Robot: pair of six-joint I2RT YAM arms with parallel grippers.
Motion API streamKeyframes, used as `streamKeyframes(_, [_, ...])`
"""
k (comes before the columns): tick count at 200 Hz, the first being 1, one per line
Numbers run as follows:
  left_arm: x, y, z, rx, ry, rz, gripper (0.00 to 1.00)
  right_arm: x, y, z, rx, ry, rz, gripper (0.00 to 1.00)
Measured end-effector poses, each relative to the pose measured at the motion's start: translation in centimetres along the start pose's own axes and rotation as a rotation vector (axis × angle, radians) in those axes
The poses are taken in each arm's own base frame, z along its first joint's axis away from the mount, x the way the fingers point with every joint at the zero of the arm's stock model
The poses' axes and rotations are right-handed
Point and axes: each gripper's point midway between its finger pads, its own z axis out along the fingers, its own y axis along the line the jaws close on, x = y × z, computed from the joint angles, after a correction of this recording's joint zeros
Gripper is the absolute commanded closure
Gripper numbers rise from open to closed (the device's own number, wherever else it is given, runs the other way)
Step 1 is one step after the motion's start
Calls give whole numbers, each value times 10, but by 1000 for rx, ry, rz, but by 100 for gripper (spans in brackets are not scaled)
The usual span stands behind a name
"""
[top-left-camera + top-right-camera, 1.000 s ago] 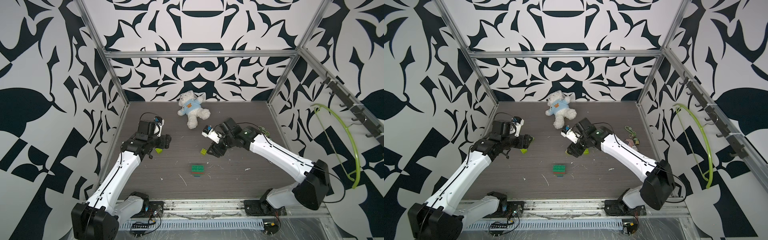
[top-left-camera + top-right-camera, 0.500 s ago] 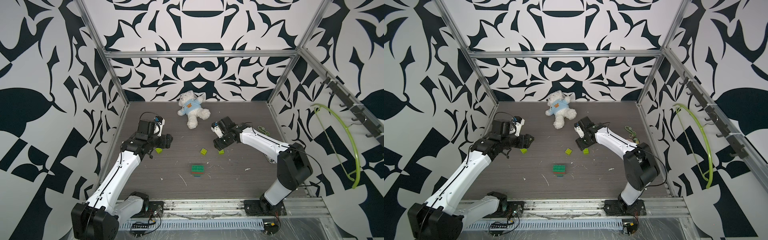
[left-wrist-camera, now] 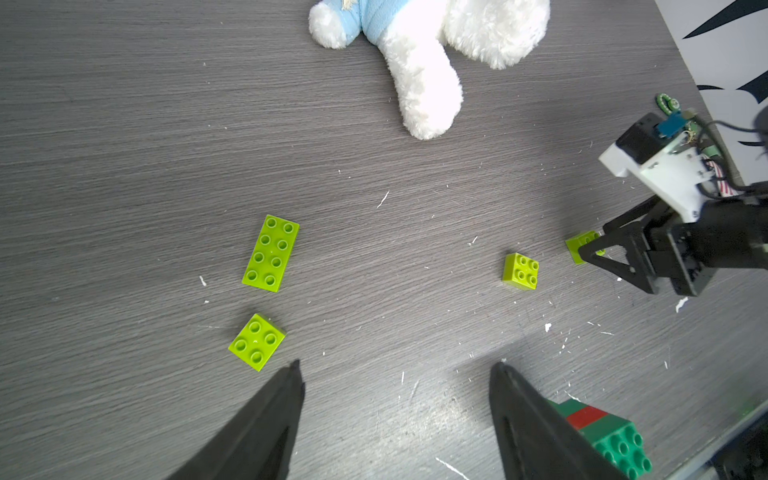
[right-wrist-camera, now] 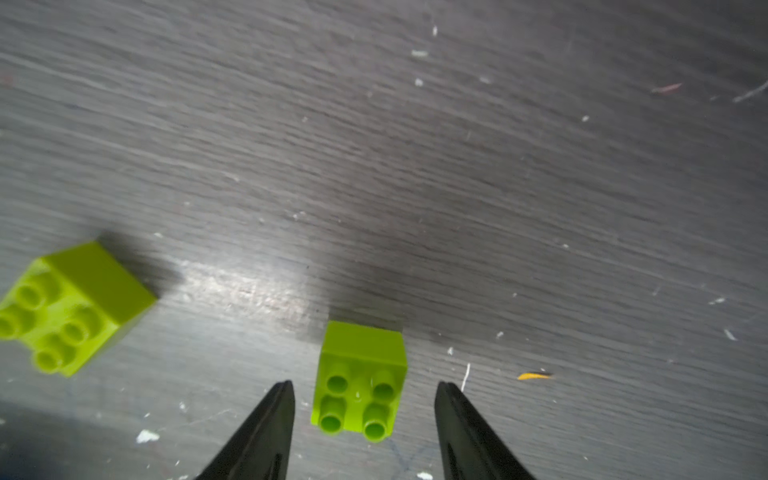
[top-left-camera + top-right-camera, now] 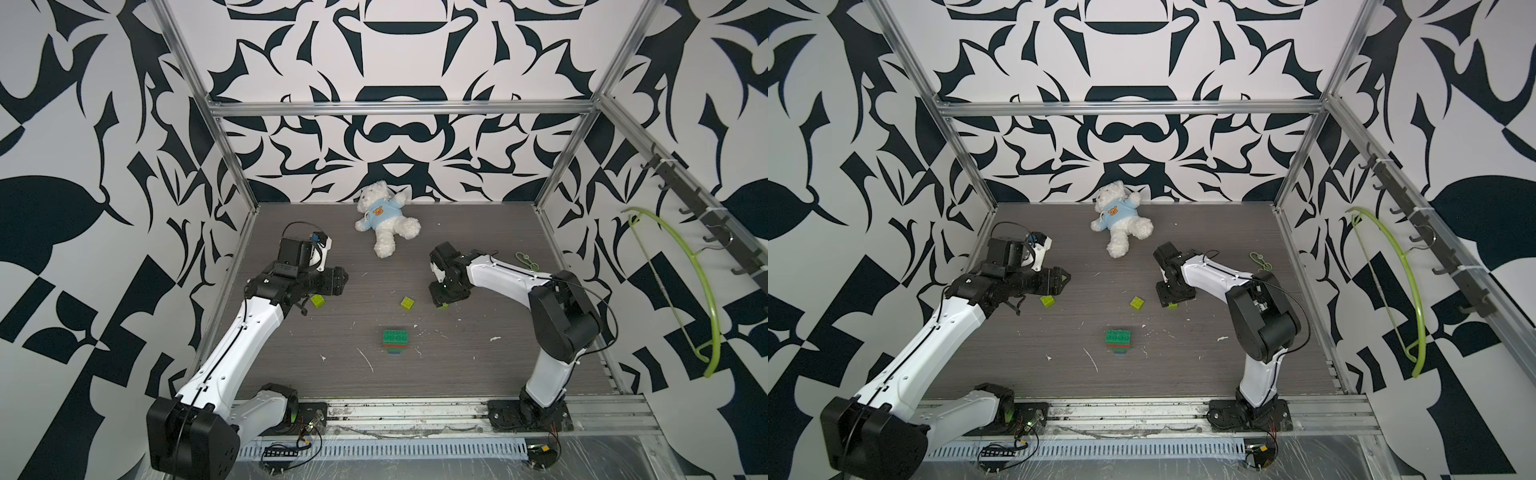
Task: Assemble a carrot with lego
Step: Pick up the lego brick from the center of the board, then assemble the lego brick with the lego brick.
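While the right gripper (image 4: 364, 385) sits jaws-apart astride the lime 2x2 brick (image 4: 360, 376), a shallow pinch could squirt it out.

The table (image 5: 478, 374) is dark gray with wood lines. A white teddy bear (image 5: 384, 224) in a blue shirt lies on its back at the far side, about in the middle. Nearer, in the middle, lies a block of joined bricks (image 5: 395, 340), dark green with a red stripe. A bit farther back, a middle lime brick (image 5: 407, 303) sits with its bumps up. A right lime brick (image 4: 361, 382) sits just beside it on the right. On the left are a long lime brick (image 3: 271, 252) and a square lime brick (image 3: 257, 341), close but not touching. A green cord (image 5: 527, 262) lies at the far right. Little white crumbs (image 5: 493, 338) are scattered about.
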Motion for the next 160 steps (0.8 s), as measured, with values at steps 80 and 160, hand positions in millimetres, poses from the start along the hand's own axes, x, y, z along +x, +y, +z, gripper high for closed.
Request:
streamKeyframes(80, [0, 0, 0, 2, 0, 1, 22, 2, -2, 14, 19, 26, 8, 58])
streamKeyframes(160, [5, -1, -2, 4, 16, 30, 21, -4, 40, -82, -103, -205, -311, 68])
